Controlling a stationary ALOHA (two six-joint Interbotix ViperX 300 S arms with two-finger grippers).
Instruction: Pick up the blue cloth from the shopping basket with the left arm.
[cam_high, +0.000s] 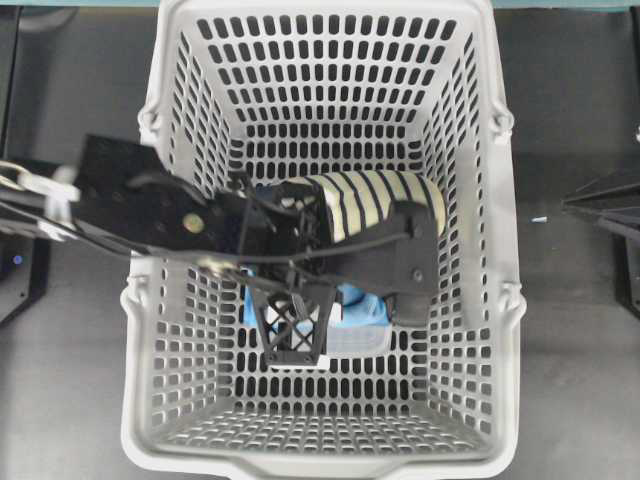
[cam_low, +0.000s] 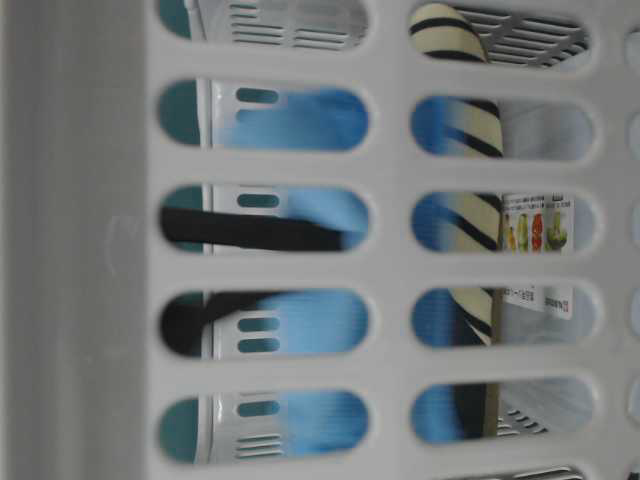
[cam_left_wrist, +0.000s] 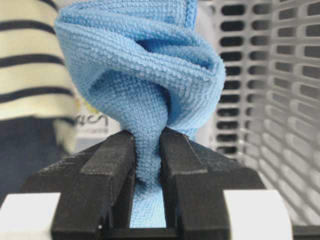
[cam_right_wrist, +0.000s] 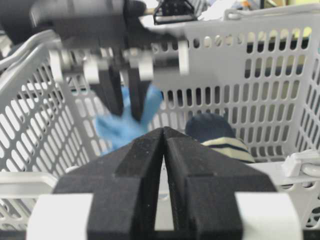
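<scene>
In the left wrist view my left gripper (cam_left_wrist: 148, 145) is shut on a pinched fold of the light blue cloth (cam_left_wrist: 140, 65), which bunches up above the black fingers (cam_left_wrist: 107, 160). From overhead, the left arm (cam_high: 150, 215) reaches into the light-grey shopping basket (cam_high: 505, 200), and a patch of the blue cloth (cam_high: 362, 305) shows beneath it. The right wrist view shows the blue cloth (cam_right_wrist: 122, 127) hanging from the left gripper (cam_right_wrist: 125, 95) inside the basket (cam_right_wrist: 235, 65). My right gripper (cam_right_wrist: 165, 135) sits outside the basket wall, shut with nothing in it.
A navy and cream-striped fabric item (cam_high: 380, 200) lies in the basket beside the left arm's wrist. A clear plastic box (cam_high: 350, 340) with a printed label (cam_low: 535, 225) sits under the cloth. Slotted basket walls stand close on every side.
</scene>
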